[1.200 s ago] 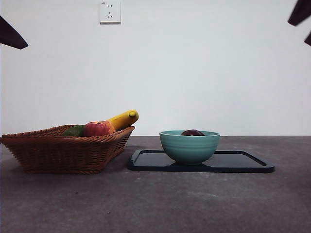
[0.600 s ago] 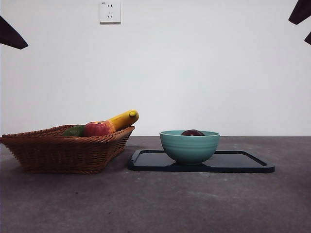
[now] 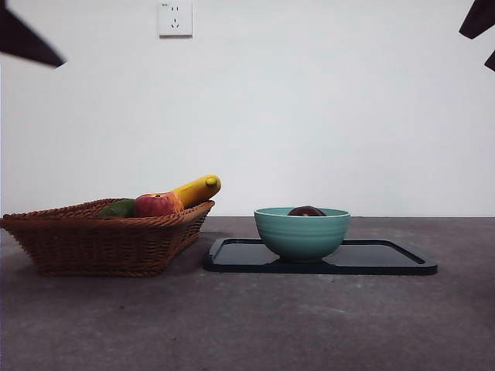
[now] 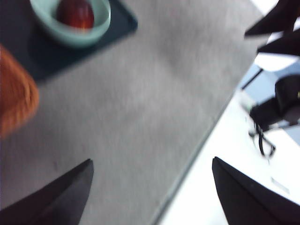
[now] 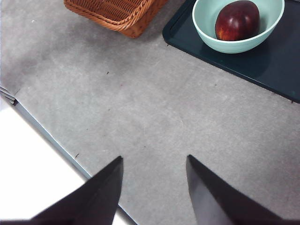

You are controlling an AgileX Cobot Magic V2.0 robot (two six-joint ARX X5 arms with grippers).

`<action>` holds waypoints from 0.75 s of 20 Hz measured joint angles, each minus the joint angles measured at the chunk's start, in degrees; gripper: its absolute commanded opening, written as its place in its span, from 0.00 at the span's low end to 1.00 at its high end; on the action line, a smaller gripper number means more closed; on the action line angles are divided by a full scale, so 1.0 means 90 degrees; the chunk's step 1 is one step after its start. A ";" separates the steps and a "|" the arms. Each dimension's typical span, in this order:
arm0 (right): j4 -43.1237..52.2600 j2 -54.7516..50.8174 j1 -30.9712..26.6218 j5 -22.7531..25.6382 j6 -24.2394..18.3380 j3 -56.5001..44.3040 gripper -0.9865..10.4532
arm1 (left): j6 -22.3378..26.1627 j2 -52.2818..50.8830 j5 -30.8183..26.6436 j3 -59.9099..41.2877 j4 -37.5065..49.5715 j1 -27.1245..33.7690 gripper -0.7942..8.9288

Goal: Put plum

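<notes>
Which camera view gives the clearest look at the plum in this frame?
The right wrist view: the plum lies sharp and nearly whole inside the teal bowl. The left wrist view shows it blurred. The front view shows only its top above the bowl's rim.

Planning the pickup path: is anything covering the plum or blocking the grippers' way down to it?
Nothing visible does. The plum lies uncovered in the green bowl on the tray; only the bowl's rim surrounds it.

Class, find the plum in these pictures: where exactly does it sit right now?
The plum lies inside the teal bowl, which stands on the dark tray; in the front view that is right of the wicker basket.
</notes>
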 measured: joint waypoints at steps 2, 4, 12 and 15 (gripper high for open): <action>-0.0002 0.0000 0.0000 0.0000 0.0000 0.0000 0.27 | -0.0323 0.0032 -0.0085 0.0010 0.0821 -0.0185 0.49; 0.0000 0.0000 0.0000 0.0000 0.0000 0.0000 0.27 | -0.0687 0.0274 -0.0515 0.0168 0.1438 -0.0408 0.50; 0.0000 0.0000 0.0000 0.0000 0.0000 0.0000 0.27 | -0.0988 0.2837 -0.1620 0.2591 0.1588 -0.1073 0.49; 0.0000 0.0000 0.0000 -0.0002 0.0000 0.0000 0.27 | -0.0889 0.3912 -0.1994 0.3509 0.1634 -0.1277 0.49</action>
